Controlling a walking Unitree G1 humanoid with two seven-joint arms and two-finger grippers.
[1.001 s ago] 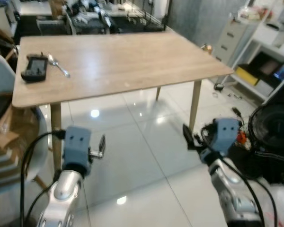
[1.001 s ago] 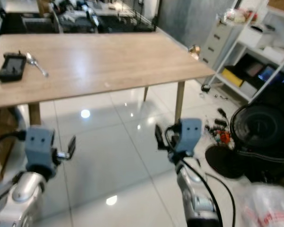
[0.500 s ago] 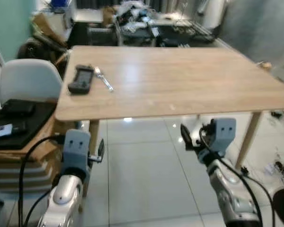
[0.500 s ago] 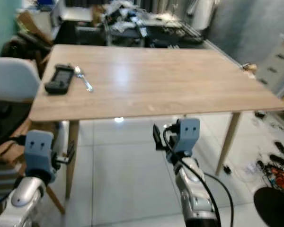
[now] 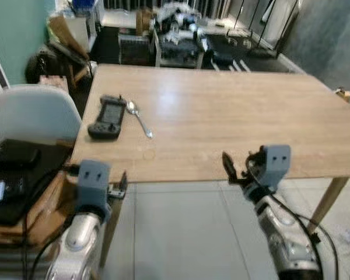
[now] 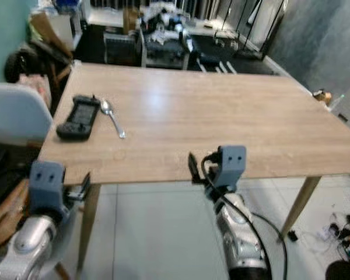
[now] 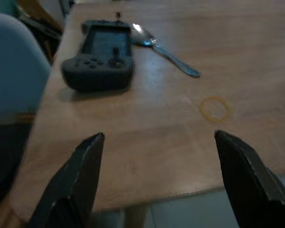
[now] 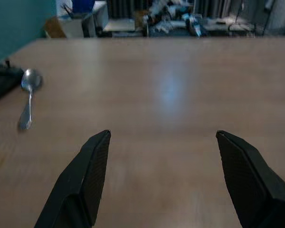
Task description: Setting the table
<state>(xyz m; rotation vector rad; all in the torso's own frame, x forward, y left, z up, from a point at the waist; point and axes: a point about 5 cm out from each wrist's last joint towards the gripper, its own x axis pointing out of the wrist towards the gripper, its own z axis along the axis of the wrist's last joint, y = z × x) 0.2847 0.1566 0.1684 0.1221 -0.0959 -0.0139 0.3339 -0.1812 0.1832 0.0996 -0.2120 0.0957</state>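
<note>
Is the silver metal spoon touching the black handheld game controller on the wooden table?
Apart. The left eye view shows bare table between the silver metal spoon and the black handheld game controller.

No text, label, brand, number or sign can be read anywhere; the dark handheld device (image 7: 100, 54) on the worktop (image 5: 239, 116) shows buttons but no legible markings.

We see a spoon (image 5: 139, 118) just right of a controller (image 5: 108, 116), near the table's (image 5: 239, 111) left edge.
</note>
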